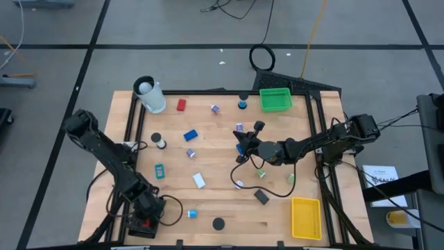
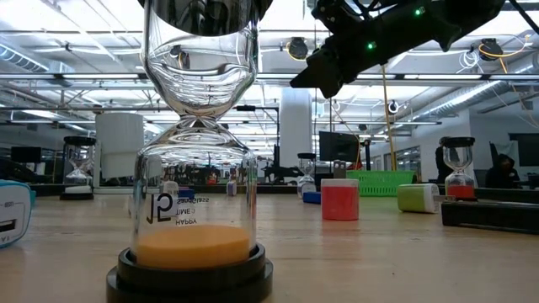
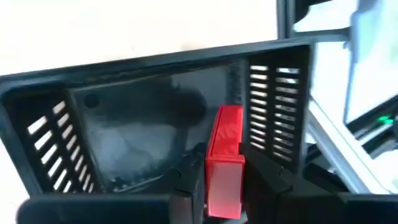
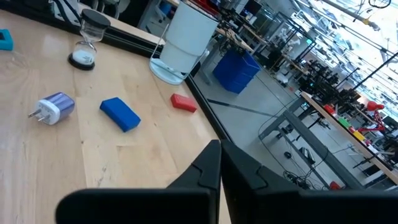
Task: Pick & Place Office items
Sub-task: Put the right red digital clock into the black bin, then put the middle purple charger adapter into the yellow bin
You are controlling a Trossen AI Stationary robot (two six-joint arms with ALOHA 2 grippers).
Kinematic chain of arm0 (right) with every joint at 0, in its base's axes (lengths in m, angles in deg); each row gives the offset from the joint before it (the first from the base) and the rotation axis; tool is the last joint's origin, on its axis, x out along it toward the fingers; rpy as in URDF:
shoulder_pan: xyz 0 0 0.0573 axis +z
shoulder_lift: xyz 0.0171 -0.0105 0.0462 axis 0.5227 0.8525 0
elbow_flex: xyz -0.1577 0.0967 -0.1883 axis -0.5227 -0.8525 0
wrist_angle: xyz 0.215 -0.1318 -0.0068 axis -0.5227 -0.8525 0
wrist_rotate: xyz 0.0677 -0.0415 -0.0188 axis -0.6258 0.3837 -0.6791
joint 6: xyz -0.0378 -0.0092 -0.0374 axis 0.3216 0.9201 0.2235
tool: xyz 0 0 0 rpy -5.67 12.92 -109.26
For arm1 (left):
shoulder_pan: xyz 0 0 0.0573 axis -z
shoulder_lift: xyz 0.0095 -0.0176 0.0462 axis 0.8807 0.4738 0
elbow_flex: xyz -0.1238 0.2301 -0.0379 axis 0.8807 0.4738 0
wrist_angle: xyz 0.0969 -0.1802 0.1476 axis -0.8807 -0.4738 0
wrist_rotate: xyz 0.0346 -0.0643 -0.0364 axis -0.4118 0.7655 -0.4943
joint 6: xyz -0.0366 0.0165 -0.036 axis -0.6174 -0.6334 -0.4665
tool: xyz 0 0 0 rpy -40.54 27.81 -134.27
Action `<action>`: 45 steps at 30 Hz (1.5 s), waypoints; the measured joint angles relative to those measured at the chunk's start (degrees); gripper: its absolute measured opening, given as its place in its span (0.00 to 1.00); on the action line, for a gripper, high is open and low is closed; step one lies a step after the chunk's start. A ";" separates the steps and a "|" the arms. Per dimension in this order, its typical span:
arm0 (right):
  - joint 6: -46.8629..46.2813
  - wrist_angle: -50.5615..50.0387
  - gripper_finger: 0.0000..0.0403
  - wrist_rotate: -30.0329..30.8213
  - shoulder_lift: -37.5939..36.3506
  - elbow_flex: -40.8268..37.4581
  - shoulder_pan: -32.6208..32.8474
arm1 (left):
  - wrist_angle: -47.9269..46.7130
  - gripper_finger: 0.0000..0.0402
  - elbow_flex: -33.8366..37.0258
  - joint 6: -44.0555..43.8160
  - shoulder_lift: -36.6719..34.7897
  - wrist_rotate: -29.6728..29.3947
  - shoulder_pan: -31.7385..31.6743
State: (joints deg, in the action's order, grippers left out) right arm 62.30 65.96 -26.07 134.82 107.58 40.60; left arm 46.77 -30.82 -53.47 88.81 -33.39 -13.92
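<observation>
- Left claw (image 3: 224, 186) clamped on red block (image 3: 225, 163), over black tray (image 3: 155, 118) at worktop (image 1: 208, 173) front-left corner.
- Right claw (image 4: 219, 163) fingers together, empty, raised mid-worktop.
- Blue block (image 4: 120, 114) lies loose.

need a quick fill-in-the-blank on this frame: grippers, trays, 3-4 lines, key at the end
1. The left gripper holds a ____ block over the black tray.
2. The right gripper is ____ and holds nothing.
3. The green tray sits at the table's far ____ corner in the high view.
4. The white cup stands on its ____.

Missing: red; shut; right; base
</observation>
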 joint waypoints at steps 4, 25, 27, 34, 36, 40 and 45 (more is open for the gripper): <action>0.00 -0.01 0.01 -0.02 0.01 0.02 0.00 | -0.29 0.27 0.04 -1.68 0.58 -0.61 0.49; 0.02 -0.01 0.01 -0.02 0.01 0.07 0.01 | -6.06 0.24 0.04 -3.75 -3.92 -0.54 -0.96; 0.02 -0.01 0.01 -0.02 0.01 0.07 0.00 | -7.08 0.23 0.04 -3.71 -5.57 -1.60 -0.96; 0.02 -0.05 0.01 -0.02 0.01 0.07 0.02 | -7.02 0.12 0.09 6.46 -13.08 -19.14 -0.98; 0.00 -0.05 0.01 -0.02 0.01 0.07 0.02 | -2.25 0.07 1.23 12.02 -15.49 -28.80 -1.82; -0.04 -0.03 0.01 -0.02 0.01 0.07 0.02 | 15.52 0.01 8.19 24.87 -19.89 -38.65 -6.38; -0.51 -0.03 0.01 -0.02 0.01 0.07 0.02 | 49.84 0.03 22.83 41.18 -22.69 -39.74 -16.61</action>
State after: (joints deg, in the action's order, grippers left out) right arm 61.78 65.92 -26.10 134.83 107.64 40.62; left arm 96.61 -7.99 -12.29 66.12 -73.13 -30.53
